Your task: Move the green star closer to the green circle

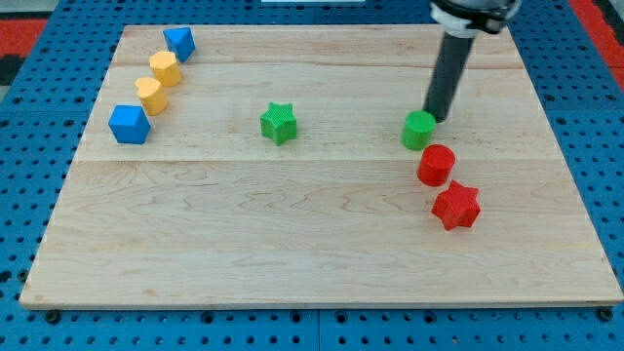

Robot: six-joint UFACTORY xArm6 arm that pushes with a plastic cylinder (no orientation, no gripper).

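The green star [279, 123] lies on the wooden board, a little left of the middle. The green circle [419, 129] lies well to its right, with bare board between them. My tip [433, 118] is at the green circle's upper right edge, touching or almost touching it. The dark rod rises from there to the view's top.
A red circle [436, 164] and a red star [456, 205] lie just below and right of the green circle. At the upper left lie a blue block [179, 42], two yellow blocks [165, 68] [150, 95] and a blue cube [129, 124].
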